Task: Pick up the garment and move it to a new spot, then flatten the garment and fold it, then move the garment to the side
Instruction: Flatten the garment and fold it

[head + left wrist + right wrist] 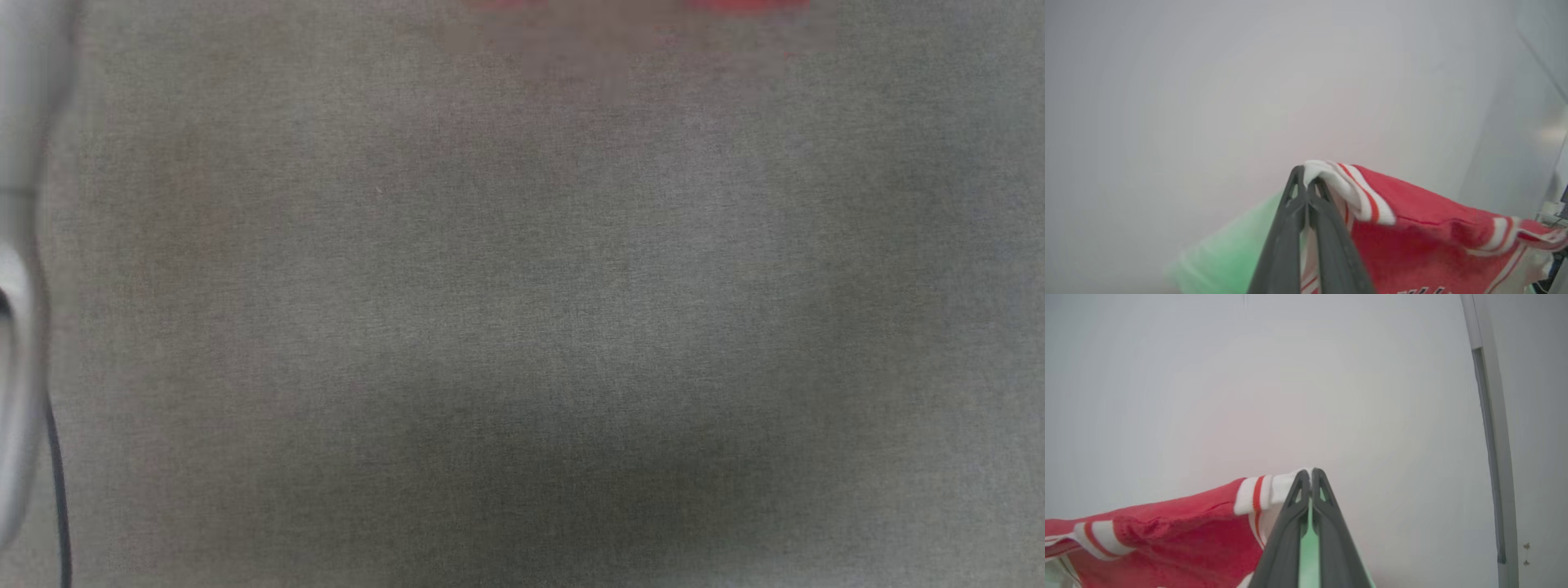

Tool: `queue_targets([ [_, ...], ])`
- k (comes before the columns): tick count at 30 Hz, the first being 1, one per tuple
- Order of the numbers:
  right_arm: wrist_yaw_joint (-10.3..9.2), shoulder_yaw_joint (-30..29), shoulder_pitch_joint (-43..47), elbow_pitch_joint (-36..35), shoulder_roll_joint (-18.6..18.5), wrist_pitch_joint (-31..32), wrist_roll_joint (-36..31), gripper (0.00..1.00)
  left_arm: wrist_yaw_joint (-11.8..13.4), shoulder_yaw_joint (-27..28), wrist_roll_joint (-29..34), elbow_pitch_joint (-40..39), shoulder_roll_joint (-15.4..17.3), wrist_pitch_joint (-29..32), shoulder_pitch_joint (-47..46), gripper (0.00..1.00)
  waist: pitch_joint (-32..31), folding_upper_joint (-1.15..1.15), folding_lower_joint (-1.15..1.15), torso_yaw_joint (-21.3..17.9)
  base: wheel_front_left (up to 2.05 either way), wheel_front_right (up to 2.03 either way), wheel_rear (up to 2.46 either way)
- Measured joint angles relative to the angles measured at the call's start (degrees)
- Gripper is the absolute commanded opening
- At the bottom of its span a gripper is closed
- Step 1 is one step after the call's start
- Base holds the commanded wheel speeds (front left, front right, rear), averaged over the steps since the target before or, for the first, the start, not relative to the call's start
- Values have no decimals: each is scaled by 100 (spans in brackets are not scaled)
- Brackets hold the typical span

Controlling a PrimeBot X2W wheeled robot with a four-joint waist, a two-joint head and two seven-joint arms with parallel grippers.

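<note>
Table (522, 327): grey woven surface is spreading wide, blurred.
Wall (1290, 375): plain white is showing behind.
Left jaws: clamping the shirt (1425, 228) by a white striped end.
Right jaws: clamping its other end.

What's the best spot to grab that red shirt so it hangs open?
By the white striped sleeve ends, one hand coming from each side. The left hand pinches one, the right hand the other, so the shirt hangs spread between them, likely easy to lay flat.
</note>
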Motion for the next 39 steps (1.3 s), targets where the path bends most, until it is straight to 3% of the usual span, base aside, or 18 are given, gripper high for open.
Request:
queue_targets([
  [6, 0, -56, -102, 135, 87, -58, -192, 0, -282, 532, 371, 47, -102, -14, -1, 0, -34, 0, 0, 55, 0, 0, 0],
  [9, 2, 67, 316, 33, 70, -67, -199, 0, -428, 642, 516, 165, -168, -15, 419, 0, -65, 0, 0, 71, 0, 0, 0],
  [13, 1, 350, 1261, -286, -57, -51, -110, 0, -571, 444, 247, 298, -280, 158, 1506, 0, -152, 0, 0, 61, 0, 0, 0],
  [16, 1, 661, 1971, -765, -342, 53, -134, 0, -584, 57, -238, -513, -216, 445, 2419, 0, -192, 0, 0, 98, 0, 0, 0],
  [21, 0, 984, 3266, -1570, -883, 311, 250, 0, -586, -432, -939, -1552, 464, 525, 4174, 0, -304, 0, 0, 130, 0, 0, 0],
  [26, -1, 1209, 4406, -2326, -1411, 410, 620, 0, -590, -1081, -1204, -2501, 1002, 581, 5501, 0, -519, 0, 0, 150, 0, 0, 0],
  [34, 0, 1528, 5703, -3561, -2272, 588, 1080, 0, -589, -1827, -1266, -3595, 2011, 598, 6815, 0, -898, 0, 0, 148, 0, 0, 0],
  [39, 0, 1763, 6171, -4161, -2792, 768, 1211, 0, -586, -1967, -1304, -4229, 2449, 620, 7343, 0, -1004, 0, 0, 141, 0, 0, 0],
])
